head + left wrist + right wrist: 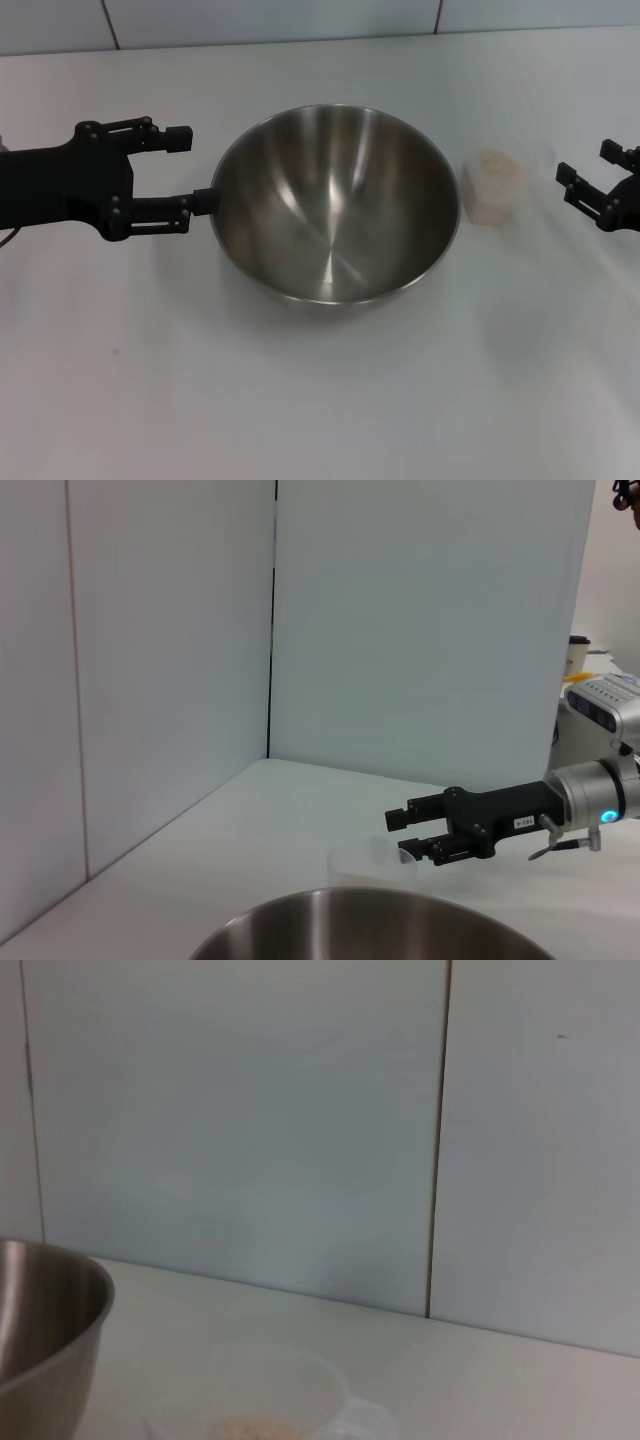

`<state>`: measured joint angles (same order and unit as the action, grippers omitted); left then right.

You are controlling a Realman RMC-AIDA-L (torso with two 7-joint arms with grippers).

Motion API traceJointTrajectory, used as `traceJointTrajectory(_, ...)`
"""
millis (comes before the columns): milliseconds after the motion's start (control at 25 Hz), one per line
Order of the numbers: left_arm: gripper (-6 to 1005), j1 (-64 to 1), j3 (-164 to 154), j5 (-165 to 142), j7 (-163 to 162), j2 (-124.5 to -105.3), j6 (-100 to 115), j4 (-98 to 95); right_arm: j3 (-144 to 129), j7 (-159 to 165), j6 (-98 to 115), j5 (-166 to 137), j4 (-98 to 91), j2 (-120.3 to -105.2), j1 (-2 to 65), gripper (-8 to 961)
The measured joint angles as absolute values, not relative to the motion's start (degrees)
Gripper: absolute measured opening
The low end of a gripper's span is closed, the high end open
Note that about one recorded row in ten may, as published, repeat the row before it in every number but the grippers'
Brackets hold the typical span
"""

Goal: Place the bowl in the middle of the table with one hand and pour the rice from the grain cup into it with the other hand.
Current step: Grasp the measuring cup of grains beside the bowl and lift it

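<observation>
My table [320, 400] fills nearly the whole head view, a plain white, smooth, flat top, and along the upper edge of the frame it meets pale blue-grey wall panels [270, 20] split by thin dark seams; both wrist views show the same panels rising behind the tabletop. The stainless-steel bowl [335, 205] sits at the centre of the frame, round, deep and mirror-bright inside, with streaks of reflected light running down to its bottom. My left gripper [190, 168] reaches in from the left edge, matte black, its two fingers spread wide; the lower fingertip sits right at the bowl's left rim, though I cannot tell whether it touches, and nothing is clamped between the fingers. My right gripper [582, 172] shows at the right edge, also black, fingers parted and holding nothing. Between it and the bowl, just right of the bowl's rim, stands the grain cup [493, 187], small, clear plastic with rounded sides, and inside it lies the rice [494, 168] as a pale beige heap. In the left wrist view a small white label shows on the right gripper's body, its writing too small to read.
</observation>
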<state>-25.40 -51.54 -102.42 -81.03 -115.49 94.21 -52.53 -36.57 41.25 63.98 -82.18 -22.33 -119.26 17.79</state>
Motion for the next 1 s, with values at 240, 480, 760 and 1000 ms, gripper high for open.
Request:
traceJointTrajectory(240,798,-25.45,-51.69,-102.46,-81.03,-115.48,94.15,-52.64,-36.78,41.25,63.44,-82.27,-21.13,-119.26,18.79,668)
traceJointTrajectory(480,798,-25.40,-51.77,-102.48,-81.03,-115.48,94.20,-52.64,-36.82,41.24,63.44,-82.66,-20.89,-119.26,19.21,668)
traceJointTrajectory(760,798,-25.40,-51.65,-102.48,-81.03,-115.48,94.21,-52.58,-36.83,41.24,62.36,-82.71,-20.88,-119.26,19.70,668)
traceJointTrajectory(1000,798,-25.40,-51.86,-102.48,-81.04,-115.54,94.26,-52.64,-36.82,41.22,61.07,-82.71,-20.71,-119.27,20.29,668)
